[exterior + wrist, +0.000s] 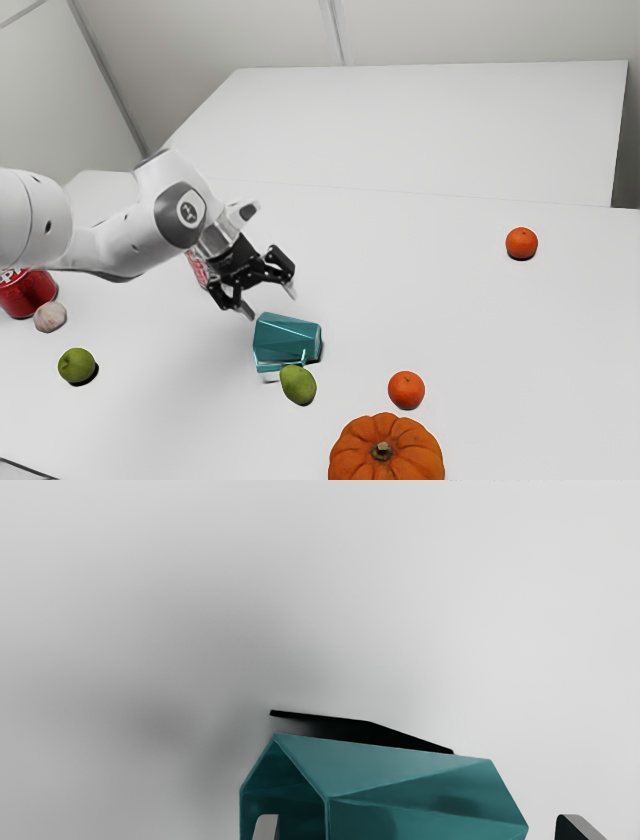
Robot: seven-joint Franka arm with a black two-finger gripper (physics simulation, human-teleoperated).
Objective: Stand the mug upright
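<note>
- The mug (287, 342) lies on its side below the claw (269, 303), its long axis roughly following the table's (450, 290) far edge.
- Open fingers (268, 827) spread along that axis.

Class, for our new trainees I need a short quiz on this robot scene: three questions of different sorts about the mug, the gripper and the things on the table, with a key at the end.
1. Multiple choice. How does the teal mug rest on the table?
A) Upright
B) On its side
C) Upside down on its rim

2. True or false. In the exterior view, the garlic bulb lies beside the red can at the view's left.

3. Fill in the blank with "open" or "shut". The two fingers of the gripper stand ____.

Key: 1. B; 2. true; 3. open
</note>
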